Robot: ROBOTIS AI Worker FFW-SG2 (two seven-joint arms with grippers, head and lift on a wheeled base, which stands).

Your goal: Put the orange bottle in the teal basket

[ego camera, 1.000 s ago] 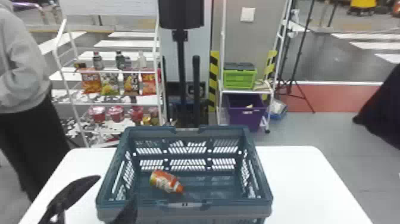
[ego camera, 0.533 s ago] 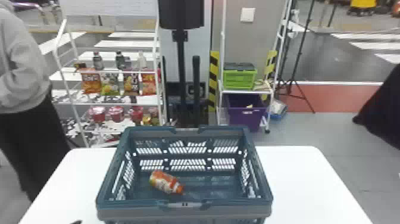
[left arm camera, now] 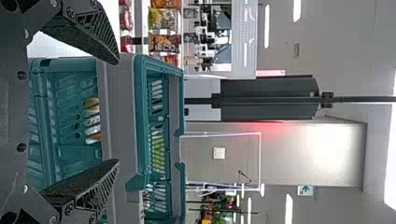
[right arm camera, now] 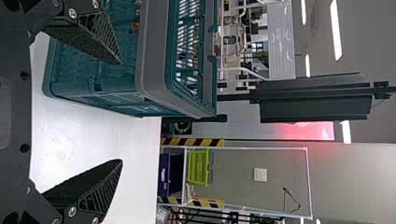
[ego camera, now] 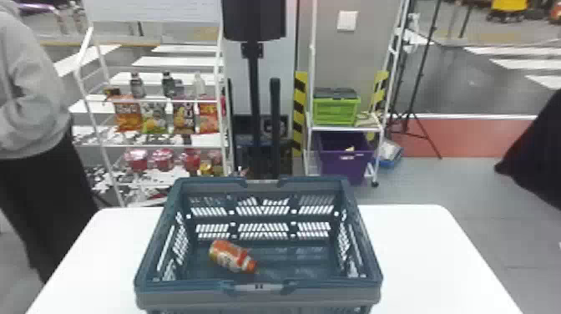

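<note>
head view: labelled orange bottle (ego camera: pixel 228 255) lies in teal basket (ego camera: pixel 183 295)

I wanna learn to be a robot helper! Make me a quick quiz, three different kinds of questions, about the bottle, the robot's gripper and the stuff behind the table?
1. How does the orange bottle rest in the teal basket?
A) Standing upright
B) Lying on its side
C) Hanging over the rim

2. True or false: the left gripper has its fingers spread apart.

3. Fill in the colour: behind the table, the green crate sits on a shelf above a ____ bin.

Key: 1 B; 2 true; 3 purple.
</note>
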